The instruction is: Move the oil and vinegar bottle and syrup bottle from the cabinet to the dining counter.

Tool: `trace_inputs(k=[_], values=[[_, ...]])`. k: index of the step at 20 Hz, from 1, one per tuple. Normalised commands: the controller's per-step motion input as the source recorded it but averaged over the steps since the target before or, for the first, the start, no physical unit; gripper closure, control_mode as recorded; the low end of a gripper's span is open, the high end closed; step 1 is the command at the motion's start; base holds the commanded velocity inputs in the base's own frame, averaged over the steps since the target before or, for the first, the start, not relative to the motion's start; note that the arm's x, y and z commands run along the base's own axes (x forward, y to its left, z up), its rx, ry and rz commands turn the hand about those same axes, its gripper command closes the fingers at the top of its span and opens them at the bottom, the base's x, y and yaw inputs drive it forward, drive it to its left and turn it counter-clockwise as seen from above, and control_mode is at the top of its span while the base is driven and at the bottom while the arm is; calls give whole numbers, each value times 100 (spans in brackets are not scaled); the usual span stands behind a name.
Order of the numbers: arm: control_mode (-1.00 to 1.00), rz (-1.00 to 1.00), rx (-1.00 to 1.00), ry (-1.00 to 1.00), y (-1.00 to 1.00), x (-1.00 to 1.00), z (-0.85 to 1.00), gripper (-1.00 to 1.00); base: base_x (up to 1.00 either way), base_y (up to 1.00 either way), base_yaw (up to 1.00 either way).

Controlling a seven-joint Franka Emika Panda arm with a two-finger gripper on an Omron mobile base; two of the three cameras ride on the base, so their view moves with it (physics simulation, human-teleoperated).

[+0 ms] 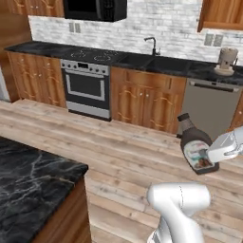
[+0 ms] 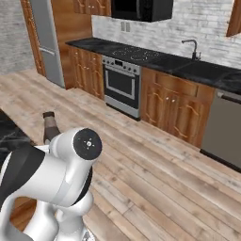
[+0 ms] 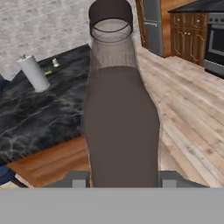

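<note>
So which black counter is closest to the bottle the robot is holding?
The dining counter, beside the gripped syrup bottle, wood floor between. The sink counter stands far off against the wall.

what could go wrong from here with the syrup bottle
1. The syrup bottle hangs tilted over the wood floor, held low on its body by the gripper; a slip would likely drop it on the floor.
2. The dining counter has a hard corner near the path; a low swing might knock the bottle on its edge.
3. A paper-towel roll already stands on the counter, so a careless placement could bump it.
</note>
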Motion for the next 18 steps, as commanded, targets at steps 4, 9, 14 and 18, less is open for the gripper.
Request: trace_inputs(k=[4, 9, 14, 18], values=[[100, 0, 0, 0, 0, 0, 0, 100, -89, 68, 29], [100, 0, 0, 0, 0, 0, 0, 100, -90, 70, 30], [100, 0, 0, 0, 0, 0, 0, 100, -88, 71, 30], [100, 0, 0, 0, 0, 0, 0, 100, -86, 67, 30]])
